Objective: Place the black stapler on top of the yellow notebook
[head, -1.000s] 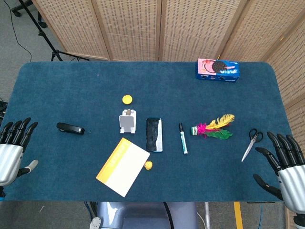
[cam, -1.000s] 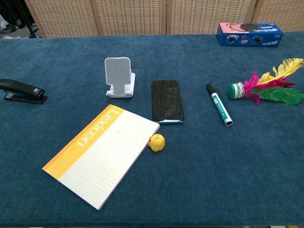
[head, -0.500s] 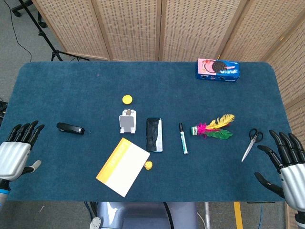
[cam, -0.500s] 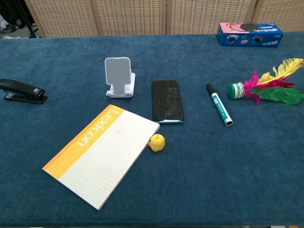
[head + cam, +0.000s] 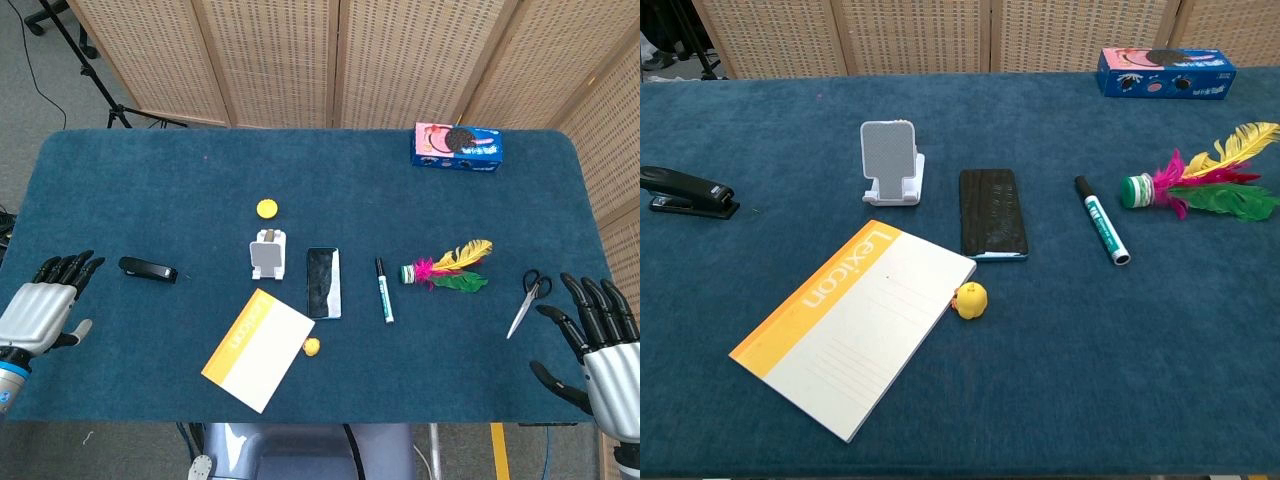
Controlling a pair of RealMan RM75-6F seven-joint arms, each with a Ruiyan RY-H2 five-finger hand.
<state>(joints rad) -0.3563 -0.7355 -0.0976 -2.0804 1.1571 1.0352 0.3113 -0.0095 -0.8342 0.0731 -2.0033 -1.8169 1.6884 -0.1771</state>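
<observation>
The black stapler (image 5: 148, 269) (image 5: 687, 191) lies on the blue table at the left. The yellow notebook (image 5: 258, 348) (image 5: 853, 321) lies flat near the front edge, right of the stapler. My left hand (image 5: 45, 312) hovers at the table's left front corner, a short way left of the stapler, fingers spread and holding nothing. My right hand (image 5: 598, 352) is at the right front corner, fingers apart and empty. Neither hand shows in the chest view.
A white phone stand (image 5: 267, 254), a black phone (image 5: 323, 282), a marker (image 5: 384, 290), a small yellow toy (image 5: 312, 346) and a yellow cap (image 5: 266, 208) lie mid-table. A feather shuttlecock (image 5: 448, 268), scissors (image 5: 526, 299) and a cookie box (image 5: 457, 146) are to the right.
My left hand has moved right and forward, closer to the stapler. The right hand has barely shifted. The objects have not moved.
</observation>
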